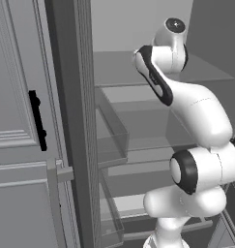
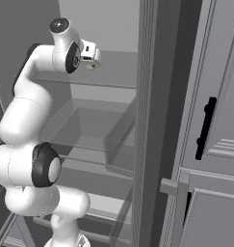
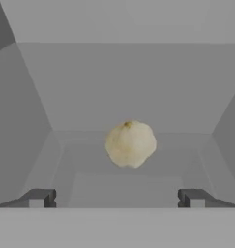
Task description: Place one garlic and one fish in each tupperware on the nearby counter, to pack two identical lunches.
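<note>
1. Your arm (image 1: pixel 196 116) rises folded, its wrist reaching level into the open fridge (image 2: pixel 89 130).
2. Your gripper (image 3: pixel 116 198) is spread wide, holding nothing.
3. The garlic (image 3: pixel 130 144) sits ahead, centred between the fingertips (image 3: pixel 39 197), on a shelf.

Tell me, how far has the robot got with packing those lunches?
Barely begun, it seems. Nothing looks packed yet. The arm reaches into an open fridge, and the hand view shows a garlic on a grey shelf ahead of the open, empty gripper. Grasping that garlic is in hand. Carrying it over, and everything after, is left.
</note>
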Controlling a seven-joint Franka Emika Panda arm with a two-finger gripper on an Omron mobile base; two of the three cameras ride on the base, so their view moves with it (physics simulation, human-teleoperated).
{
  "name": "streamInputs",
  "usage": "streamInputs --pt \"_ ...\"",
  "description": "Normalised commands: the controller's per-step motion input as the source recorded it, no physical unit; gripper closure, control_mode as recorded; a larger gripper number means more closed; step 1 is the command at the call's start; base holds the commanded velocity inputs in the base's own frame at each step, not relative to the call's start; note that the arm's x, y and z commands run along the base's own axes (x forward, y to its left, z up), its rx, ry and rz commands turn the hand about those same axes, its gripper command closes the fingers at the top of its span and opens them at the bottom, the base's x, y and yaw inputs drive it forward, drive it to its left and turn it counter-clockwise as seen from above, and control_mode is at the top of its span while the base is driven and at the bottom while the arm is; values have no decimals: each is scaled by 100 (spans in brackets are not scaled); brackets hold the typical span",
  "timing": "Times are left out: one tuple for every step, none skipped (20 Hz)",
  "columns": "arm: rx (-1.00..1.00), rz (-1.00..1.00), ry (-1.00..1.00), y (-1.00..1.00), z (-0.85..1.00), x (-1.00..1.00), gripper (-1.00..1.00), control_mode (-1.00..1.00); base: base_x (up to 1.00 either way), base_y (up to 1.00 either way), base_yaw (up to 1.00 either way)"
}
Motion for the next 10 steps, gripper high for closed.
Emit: streamInputs --pt "0 6 1 -35 -18 43 -100 -100 0 0 0" --pt "0 1 2 -14 -7 29 -100 -100 0 0 0" --pt "0 0 3 -2 0 24 -100 -100 0 0 0" --pt "0 0 2 0 0 21 -100 -100 0 0 0" --pt "0 0 2 0 0 21 -100 -100 0 0 0" --pt "0 0 1 0 0 19 -100 -100 0 0 0" --pt "0 0 2 0 -10 21 -100 -100 0 0 0" --pt "0 0 1 0 -17 25 -100 -100 0 0 0" --pt "0 0 0 0 -24 25 -100 -100 0 0 0" --pt "0 0 0 0 -23 31 -100 -100 0 0 0"
